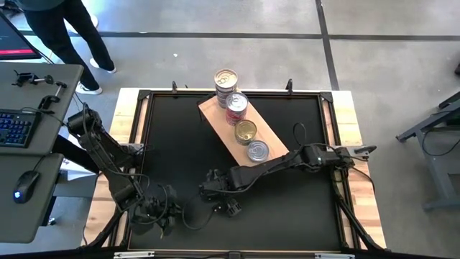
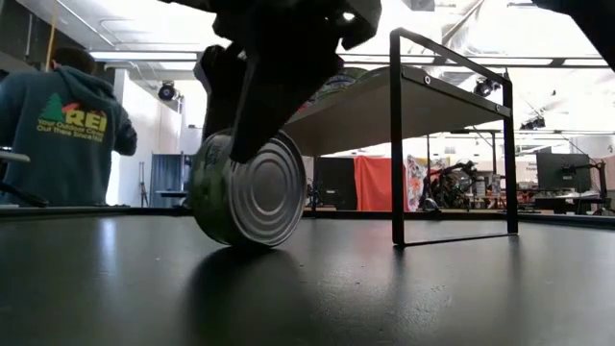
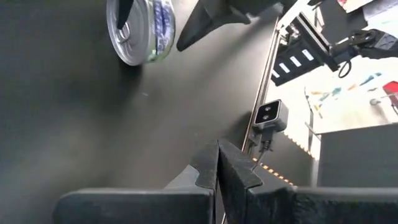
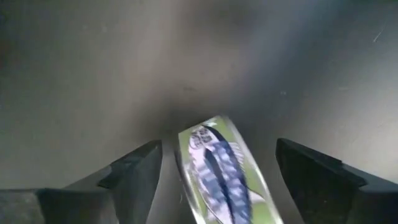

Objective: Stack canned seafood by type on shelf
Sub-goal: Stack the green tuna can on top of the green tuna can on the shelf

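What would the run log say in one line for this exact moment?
right gripper: open, astride can standing on edge on table | left gripper: shut, idle | shelf: four cans

High cam looks straight down; low cam level, close on tin [image 2: 248,190]; wrist cams share it.

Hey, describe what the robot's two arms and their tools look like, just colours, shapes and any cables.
Both arms are black and jointed, with loose black cables looping alongside them. The left tool has two flat, matte-black wedge fingers with angular tips. The right tool has the same broad dark fingers, tapering toward the tips. No markings are visible on either.
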Robot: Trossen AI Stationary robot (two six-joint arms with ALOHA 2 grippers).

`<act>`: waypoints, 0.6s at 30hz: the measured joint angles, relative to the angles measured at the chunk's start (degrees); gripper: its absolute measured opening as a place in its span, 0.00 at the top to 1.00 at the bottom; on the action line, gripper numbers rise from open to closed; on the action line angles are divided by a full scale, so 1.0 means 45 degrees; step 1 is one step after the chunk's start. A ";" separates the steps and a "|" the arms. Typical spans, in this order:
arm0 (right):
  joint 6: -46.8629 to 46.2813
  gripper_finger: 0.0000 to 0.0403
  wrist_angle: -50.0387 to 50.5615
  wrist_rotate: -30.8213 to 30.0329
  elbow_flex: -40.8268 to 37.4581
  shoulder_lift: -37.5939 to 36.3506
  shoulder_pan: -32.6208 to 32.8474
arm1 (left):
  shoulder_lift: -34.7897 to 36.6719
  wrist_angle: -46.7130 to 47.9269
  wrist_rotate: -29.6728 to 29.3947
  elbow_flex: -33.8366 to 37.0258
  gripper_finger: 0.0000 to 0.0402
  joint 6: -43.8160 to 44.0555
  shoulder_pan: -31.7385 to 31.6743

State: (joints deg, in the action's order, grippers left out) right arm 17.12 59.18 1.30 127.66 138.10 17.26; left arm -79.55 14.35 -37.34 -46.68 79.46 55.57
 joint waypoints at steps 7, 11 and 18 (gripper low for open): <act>0.0043 0.33 0.0730 -0.1318 0.0153 0.0011 0.0089 | -0.0005 -0.0141 -0.0005 0.0000 1.00 -0.0189 0.0000; 0.0339 0.54 0.1232 -0.1811 0.0461 0.0006 0.0161 | -0.0005 -0.0127 -0.0147 0.0000 1.00 -0.0622 0.0000; 0.0191 0.71 0.1199 -0.1830 0.1655 -0.0018 0.0234 | -0.0005 -0.0136 -0.0189 0.0000 1.00 -0.1340 0.0000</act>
State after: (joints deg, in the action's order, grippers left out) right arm 17.99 64.58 -6.93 135.10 138.02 18.31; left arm -79.57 13.74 -38.19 -46.68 73.43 55.57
